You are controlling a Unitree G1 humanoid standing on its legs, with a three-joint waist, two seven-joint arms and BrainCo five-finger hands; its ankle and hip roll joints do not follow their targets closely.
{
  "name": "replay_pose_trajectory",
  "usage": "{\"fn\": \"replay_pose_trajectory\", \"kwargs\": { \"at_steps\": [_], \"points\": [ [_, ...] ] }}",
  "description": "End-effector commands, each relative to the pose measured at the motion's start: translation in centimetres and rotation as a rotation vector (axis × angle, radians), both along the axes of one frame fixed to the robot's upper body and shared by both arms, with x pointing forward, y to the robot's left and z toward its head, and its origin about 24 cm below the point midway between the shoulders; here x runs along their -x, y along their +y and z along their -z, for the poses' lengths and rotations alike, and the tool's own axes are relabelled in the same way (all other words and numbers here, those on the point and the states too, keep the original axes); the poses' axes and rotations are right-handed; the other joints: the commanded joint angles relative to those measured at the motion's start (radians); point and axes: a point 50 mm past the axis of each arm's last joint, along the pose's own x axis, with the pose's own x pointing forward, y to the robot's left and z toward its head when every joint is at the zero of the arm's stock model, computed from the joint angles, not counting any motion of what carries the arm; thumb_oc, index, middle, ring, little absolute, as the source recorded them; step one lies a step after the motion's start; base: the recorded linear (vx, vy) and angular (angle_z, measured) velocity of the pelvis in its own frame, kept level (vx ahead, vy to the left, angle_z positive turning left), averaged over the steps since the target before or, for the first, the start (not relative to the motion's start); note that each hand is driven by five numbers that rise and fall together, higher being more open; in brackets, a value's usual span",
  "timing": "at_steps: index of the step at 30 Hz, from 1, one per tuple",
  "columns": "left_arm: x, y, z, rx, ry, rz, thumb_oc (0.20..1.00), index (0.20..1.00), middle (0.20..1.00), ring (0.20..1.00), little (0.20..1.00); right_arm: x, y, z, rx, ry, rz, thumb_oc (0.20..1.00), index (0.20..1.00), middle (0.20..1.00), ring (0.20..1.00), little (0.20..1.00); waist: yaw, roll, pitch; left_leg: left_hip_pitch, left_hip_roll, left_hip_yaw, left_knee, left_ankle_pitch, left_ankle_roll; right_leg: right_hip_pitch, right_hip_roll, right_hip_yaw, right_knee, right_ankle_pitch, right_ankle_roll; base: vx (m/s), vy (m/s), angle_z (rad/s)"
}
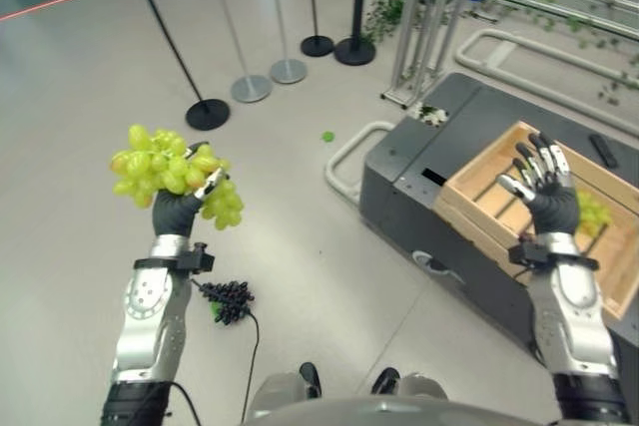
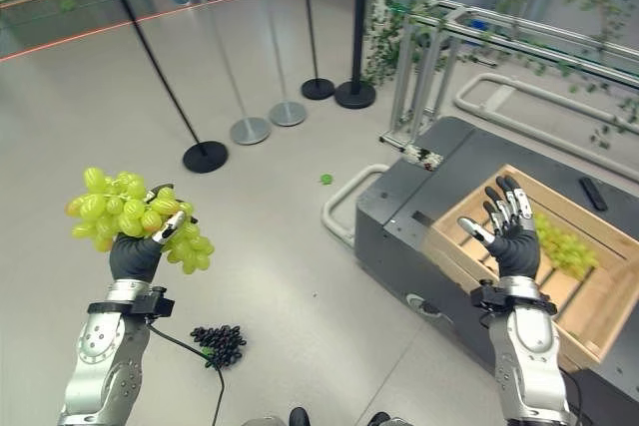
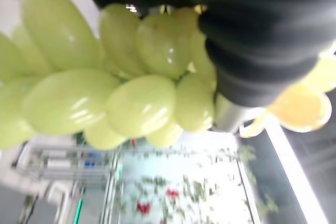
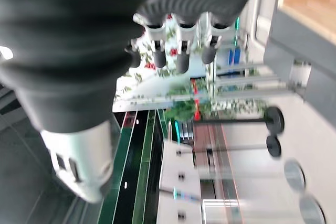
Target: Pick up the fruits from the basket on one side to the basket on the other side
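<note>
My left hand point(image 1: 178, 209) is raised at the left, shut on a bunch of green grapes point(image 1: 165, 169) that hangs over its fingers; the same bunch point(image 3: 105, 98) shows up close in the left wrist view. My right hand point(image 1: 544, 185) is held upright and open above a wooden crate point(image 1: 479, 187) at the right. Another bunch of green grapes point(image 2: 564, 246) lies inside that crate, behind the hand. A bunch of dark grapes point(image 1: 230, 300) lies on the floor below my left arm.
The crate rests on a dark grey cart point(image 1: 419, 177) with a white bumper rail point(image 1: 349, 152). A small green leaf point(image 1: 327, 136) lies on the floor. Black and grey stanchion bases point(image 1: 208, 114) stand further off, with metal racks point(image 1: 429, 37) behind the cart.
</note>
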Motion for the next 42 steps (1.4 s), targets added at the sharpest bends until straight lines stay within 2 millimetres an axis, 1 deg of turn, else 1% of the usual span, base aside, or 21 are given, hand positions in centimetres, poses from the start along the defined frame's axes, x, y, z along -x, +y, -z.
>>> {"fn": "replay_pose_trajectory", "kwargs": {
  "at_steps": [1,3,4,7,8,9,10,11,13,15,19,23,24,25,27,31,35,36,37,39,42],
  "points": [
    [0.7,-0.2,-5.5,-0.164,-0.252,0.015,0.2,0.2,0.2,0.2,0.2,-0.9,1.6,-1.9,0.018,-0.121,-0.047,1.0,1.0,1.0,1.0,1.0,0.028,-0.012,-0.006,0.035,-0.027,-0.093,-0.029,-0.051,0.002,-0.029,-0.011,0.127,0.122,0.11,0.136,0.03,0.259,0.63],
    [0.1,-0.9,-5.4,-0.16,-0.252,0.042,0.2,0.2,0.2,0.2,0.2,-1.0,2.0,-2.1,0.031,-0.126,-0.073,1.0,1.0,1.0,1.0,1.0,-0.003,-0.01,-0.019,0.056,-0.052,-0.181,-0.083,-0.028,0.001,-0.12,0.123,0.307,0.115,0.066,0.122,0.07,0.072,1.11],
    [-0.1,-1.2,-5.4,-0.16,-0.255,0.052,0.2,0.2,0.2,0.2,0.2,-0.9,2.0,-2.2,0.044,-0.128,-0.083,1.0,1.0,1.0,1.0,1.0,-0.004,-0.01,-0.023,0.061,-0.061,-0.217,-0.091,-0.024,-0.004,-0.145,0.147,0.354,0.067,0.051,0.113,0.2,-0.048,1.59],
    [-0.1,-1.3,-5.5,-0.154,-0.262,0.071,0.2,0.2,0.2,0.2,0.2,-0.5,2.4,-2.7,0.051,-0.159,-0.121,1.0,1.0,1.0,1.0,1.0,0.005,-0.012,-0.017,0.027,-0.071,-0.337,-0.051,-0.025,-0.025,-0.139,0.106,0.447,-0.135,0.069,0.095,0.17,-0.145,1.24],
    [-0.2,-1.4,-5.4,-0.151,-0.254,0.085,0.2,0.2,0.2,0.2,0.2,-0.5,2.5,-2.6,0.053,-0.156,-0.133,1.0,1.0,1.0,1.0,1.0,-0.009,-0.014,-0.02,0.031,-0.09,-0.389,-0.054,-0.029,-0.021,-0.156,0.148,0.555,-0.176,0.07,0.102,0.19,-0.123,1.34],
    [-0.5,-1.8,-5.2,-0.148,-0.249,0.106,0.2,0.2,0.2,0.2,0.2,-0.3,2.5,-2.7,0.066,-0.154,-0.142,1.0,1.0,1.0,1.0,1.0,-0.043,-0.021,-0.032,0.031,-0.12,-0.474,-0.045,-0.028,-0.019,-0.164,0.224,0.754,-0.224,0.078,0.113,0.16,-0.079,1.38],
    [-0.5,-1.8,-5.2,-0.148,-0.249,0.106,0.2,0.2,0.2,0.2,0.2,-0.3,2.5,-2.7,0.066,-0.154,-0.143,1.0,1.0,1.0,1.0,1.0,-0.044,-0.022,-0.034,0.027,-0.121,-0.474,-0.046,-0.025,-0.019,-0.165,0.222,0.755,-0.229,0.083,0.114,0.22,-0.149,2.38],
    [-1.1,-2.5,-5.0,-0.143,-0.244,0.138,0.2,0.2,0.2,0.2,0.2,-0.4,2.5,-3.2,0.1,-0.165,-0.156,1.0,1.0,1.0,1.0,1.0,-0.058,-0.028,-0.032,0.043,-0.151,-0.577,-0.034,-0.04,-0.02,-0.15,0.282,0.925,-0.249,0.093,0.138,0.15,-0.152,2.23],
    [-1.2,-2.9,-4.8,-0.151,-0.235,0.156,0.2,0.2,0.2,0.2,0.2,-0.4,2.6,-3.2,0.103,-0.168,-0.174,1.0,1.0,1.0,1.0,1.0,-0.063,-0.04,-0.037,0.049,-0.169,-0.656,-0.038,-0.032,-0.023,-0.14,0.305,0.95,-0.25,0.101,0.129,0.15,-0.234,1.97],
    [-1.0,-3.0,-4.6,-0.157,-0.226,0.172,0.2,0.2,0.2,0.2,0.2,-0.1,2.5,-2.9,0.095,-0.153,-0.187,1.0,1.0,1.0,1.0,1.0,-0.05,-0.048,-0.045,0.051,-0.171,-0.723,-0.039,-0.029,-0.031,-0.106,0.308,0.928,-0.24,0.06,0.098,0.12,-0.298,1.98],
    [-0.9,-3.4,-4.1,-0.119,-0.213,0.191,0.2,0.2,0.2,0.2,0.2,0.3,2.2,-3.3,0.108,-0.174,-0.198,1.0,1.0,1.0,1.0,1.0,-0.042,-0.047,-0.061,0.035,-0.137,-0.834,-0.065,0.017,-0.106,-0.073,0.316,0.827,-0.245,0.025,0.058,0.08,-0.375,2.0],
    [-1.1,-4.0,-4.4,-0.125,-0.226,0.211,0.2,0.2,0.2,0.2,0.2,0.6,2.0,-4.7,0.084,-0.248,-0.209,1.0,1.0,1.0,1.0,1.0,-0.038,-0.03,-0.052,-0.03,-0.085,-0.845,-0.095,0.08,-0.151,-0.055,0.328,0.73,-0.266,0.004,0.031,-0.1,-0.317,1.93],
    [-1.5,-4.4,-4.7,-0.102,-0.246,0.203,0.2,0.2,0.2,0.2,0.2,0.3,2.7,-5.5,0.099,-0.286,-0.233,1.0,1.0,1.0,1.0,1.0,-0.021,-0.008,-0.017,-0.098,-0.053,-0.792,-0.158,0.174,-0.176,-0.048,0.328,0.646,-0.274,-0.02,0.022,-0.28,-0.178,1.92],
    [-1.7,-4.5,-5.0,-0.1,-0.256,0.198,0.2,0.2,0.2,0.2,0.2,0.1,2.8,-5.9,0.122,-0.294,-0.232,1.0,1.0,1.0,1.0,1.0,-0.027,-0.005,-0.007,-0.132,-0.06,-0.754,-0.168,0.199,-0.174,-0.05,0.318,0.621,-0.291,-0.011,0.022,-0.32,-0.236,1.62],
    [-1.9,-4.4,-4.7,-0.086,-0.246,0.184,0.2,0.2,0.2,0.2,0.2,-0.3,2.9,-6.1,0.15,-0.289,-0.228,1.0,1.0,1.0,1.0,1.0,-0.028,-0.008,-0.01,-0.148,-0.041,-0.57,-0.16,0.175,-0.156,-0.037,0.284,0.542,-0.329,0.008,0.038,-0.17,-0.08,1.7],
    [-1.4,-3.9,-4.2,-0.083,-0.229,0.174,0.2,0.2,0.2,0.2,0.2,-0.5,2.8,-4.9,0.147,-0.232,-0.202,1.0,1.0,1.0,1.0,1.0,-0.027,-0.017,-0.038,-0.072,0.027,-0.365,-0.103,0.075,-0.141,0.007,0.214,0.385,-0.388,0.028,0.043,-0.11,-0.023,1.32],
    [-1.1,-3.1,-3.8,-0.079,-0.212,0.137,0.2,0.2,0.2,0.2,0.2,-0.4,2.6,-4.3,0.149,-0.205,-0.185,1.0,1.0,1.0,1.0,1.0,-0.027,-0.01,-0.055,-0.022,0.098,-0.279,-0.132,0.077,-0.162,0.042,0.19,0.303,-0.395,0.025,0.043,0.01,0.096,1.35],
    [-1.0,-2.6,-3.6,-0.08,-0.198,0.109,0.2,0.2,0.2,0.2,0.2,-0.2,2.2,-4.0,0.151,-0.193,-0.158,1.0,1.0,1.0,1.0,1.0,-0.03,-0.001,-0.061,-0.02,0.15,-0.195,-0.168,0.119,-0.179,0.067,0.173,0.236,-0.4,0.028,0.047,0.01,0.128,0.73],
    [-1.0,-2.6,-3.6,-0.08,-0.199,0.109,0.2,0.2,0.2,0.2,0.2,-0.2,2.2,-4.0,0.151,-0.193,-0.157,1.0,1.0,1.0,1.0,1.0,-0.033,-0.001,-0.062,-0.023,0.149,-0.198,-0.171,0.125,-0.178,0.066,0.172,0.233,-0.403,0.032,0.047,-0.01,0.171,0.8],
    [-1.1,-2.3,-3.4,-0.079,-0.187,0.093,0.2,0.2,0.2,0.2,0.2,-0.1,1.9,-4.0,0.151,-0.196,-0.128,1.0,1.0,1.0,1.0,1.0,-0.045,0.006,-0.061,-0.022,0.199,-0.069,-0.189,0.157,-0.19,0.088,0.152,0.166,-0.399,0.035,0.057,0.05,0.167,1.39],
    [-1.0,-2.0,-3.2,-0.096,-0.177,0.078,0.2,0.2,0.2,0.2,0.2,-0.3,1.9,-3.4,0.132,-0.173,-0.108,1.0,1.0,1.0,1.0,1.0,-0.031,0.004,-0.065,0.001,0.214,-0.052,-0.207,0.145,-0.206,0.123,0.131,0.126,-0.4,0.035,0.077,0.11,0.207,0.81]
  ]
}}
